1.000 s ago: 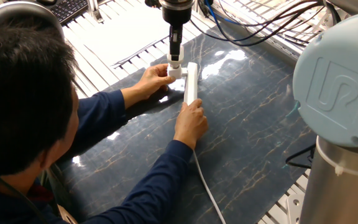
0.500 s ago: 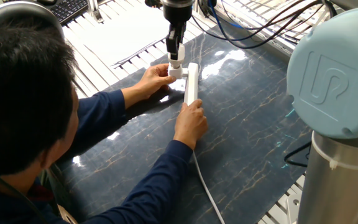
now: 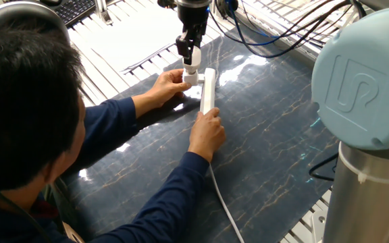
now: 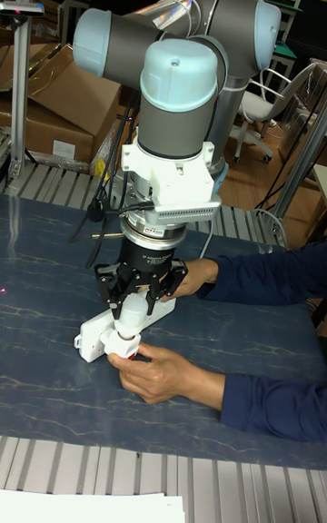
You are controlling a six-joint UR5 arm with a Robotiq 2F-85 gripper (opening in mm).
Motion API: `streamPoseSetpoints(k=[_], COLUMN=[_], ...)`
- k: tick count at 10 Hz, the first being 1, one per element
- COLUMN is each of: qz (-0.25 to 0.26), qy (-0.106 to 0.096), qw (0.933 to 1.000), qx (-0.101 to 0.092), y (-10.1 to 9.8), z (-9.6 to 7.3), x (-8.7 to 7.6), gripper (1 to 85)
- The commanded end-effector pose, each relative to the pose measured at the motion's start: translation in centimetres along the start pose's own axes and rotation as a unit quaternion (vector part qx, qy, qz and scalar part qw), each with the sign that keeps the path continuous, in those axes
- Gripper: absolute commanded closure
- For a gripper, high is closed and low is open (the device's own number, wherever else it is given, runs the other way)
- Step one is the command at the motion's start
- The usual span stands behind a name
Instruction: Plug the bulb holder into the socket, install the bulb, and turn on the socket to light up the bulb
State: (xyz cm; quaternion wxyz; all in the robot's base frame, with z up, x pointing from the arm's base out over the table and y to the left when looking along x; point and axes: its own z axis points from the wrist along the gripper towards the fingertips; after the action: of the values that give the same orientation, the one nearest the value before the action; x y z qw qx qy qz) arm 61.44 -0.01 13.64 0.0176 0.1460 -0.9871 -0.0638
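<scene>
One of each task item, two human hands, one arm.

On the dark marbled table (image 3: 275,148) there is one socket (image 3: 208,91), a single white power strip with one cord (image 3: 225,206); one bulb holder (image 3: 190,78); one bulb (image 4: 133,312); one gripper (image 4: 136,298) on the one UR5 arm (image 4: 177,87); and two hands of one person: one hand (image 3: 206,133) and another hand (image 3: 164,88).

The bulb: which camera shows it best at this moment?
The tall fixed view: the bulb faces the camera between the pincer fingers, above the bulb holder. The fixed view shows the bulb only as a small white patch under the pincer.
</scene>
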Motion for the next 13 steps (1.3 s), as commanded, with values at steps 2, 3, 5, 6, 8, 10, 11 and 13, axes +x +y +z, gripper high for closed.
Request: streamPoseSetpoints(k=[2, 3, 5, 6, 8, 10, 11, 13], qz=[0.052, 0.051, 0.05, 0.041, 0.025, 0.015, 0.016, 0.001], qy=[-0.01, -0.01, -0.014, -0.017, -0.021, -0.028, -0.028, -0.029], qw=[0.9986, 0.9986, 0.9986, 0.999, 0.9994, 0.9994, 0.9994, 0.9996], qx=[-0.006, -0.007, -0.006, -0.008, -0.01, -0.015, -0.014, -0.005], y=[0.2, 0.3, 0.2, 0.3, 0.5, 0.6, 0.8, 0.3], z=[-0.2, -0.1, -0.1, -0.2, -0.3, -0.3, -0.5, -0.5], x=[-0.5, -0.5, -0.7, -0.9, -1.2, -1.5, -1.8, -1.9], gripper=[79.7, 74.0, 65.0, 55.7, 35.3, 28.0, 24.3, 23.3])
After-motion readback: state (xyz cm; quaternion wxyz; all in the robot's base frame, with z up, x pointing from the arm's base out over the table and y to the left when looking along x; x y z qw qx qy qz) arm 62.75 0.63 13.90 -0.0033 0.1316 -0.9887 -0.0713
